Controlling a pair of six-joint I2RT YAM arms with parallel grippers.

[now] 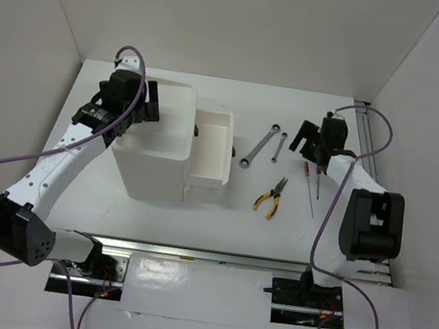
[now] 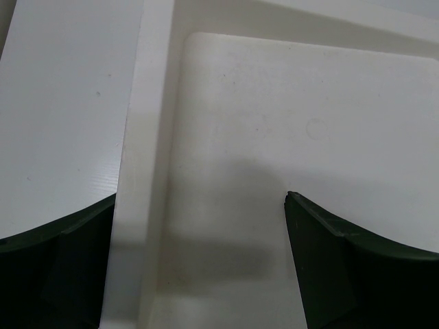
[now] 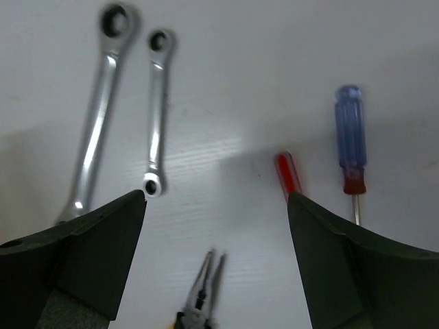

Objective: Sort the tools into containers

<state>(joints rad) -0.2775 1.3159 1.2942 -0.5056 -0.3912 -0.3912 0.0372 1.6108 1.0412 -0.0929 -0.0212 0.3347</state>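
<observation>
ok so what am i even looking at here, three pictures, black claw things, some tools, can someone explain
These are two robot arms bolted to a white table. The wide picture comes from a camera above and behind them. The other two come from cameras on each wrist, so the dark shapes at the bottom corners are that arm's own fingers.

The left end effector hangs open over the recessed top of a white box, whose drawer is pulled out. It holds nothing.

The right end effector is open above loose tools on the table: two silver wrenches, yellow-handled pliers, and two thin screwdrivers, one with a red handle, one blue with a red collar. Nothing is gripped.

The job is sorting the tools into the box's compartments; those in view are still on the table.
</observation>
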